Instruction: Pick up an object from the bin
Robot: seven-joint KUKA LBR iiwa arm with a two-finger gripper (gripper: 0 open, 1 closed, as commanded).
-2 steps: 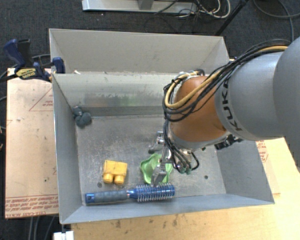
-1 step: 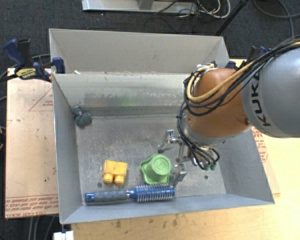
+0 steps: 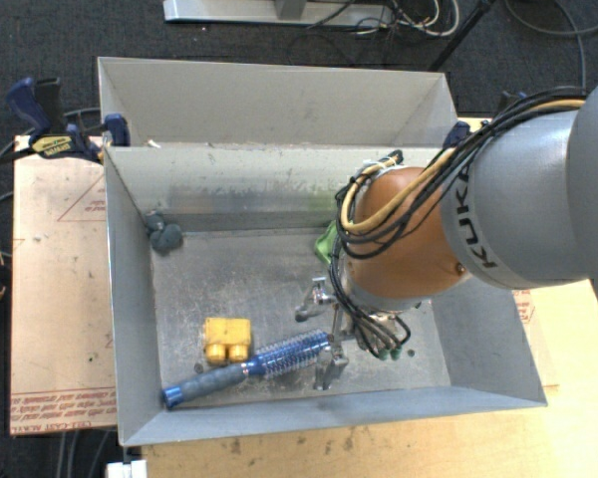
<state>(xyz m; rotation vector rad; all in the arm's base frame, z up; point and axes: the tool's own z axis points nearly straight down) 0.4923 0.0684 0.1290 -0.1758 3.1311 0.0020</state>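
My gripper (image 3: 322, 335) hangs low in the front middle of the bin, below the orange cover, and it is open. One metal finger (image 3: 313, 304) shows on the far side and the other (image 3: 330, 366) on the near side. A blue hairbrush (image 3: 264, 362) lies slanted along the front of the bin floor, its handle pointing to the front left corner. Its bristled head end lies between my two fingers. A yellow toy block (image 3: 226, 338) rests just left of the brush head, apart from the gripper.
A small grey-blue thing (image 3: 163, 234) sits in the back left corner of the floor. A green thing (image 3: 327, 240) peeks out at the back wall, partly hidden behind the arm's orange cover. The arm covers the bin's right half.
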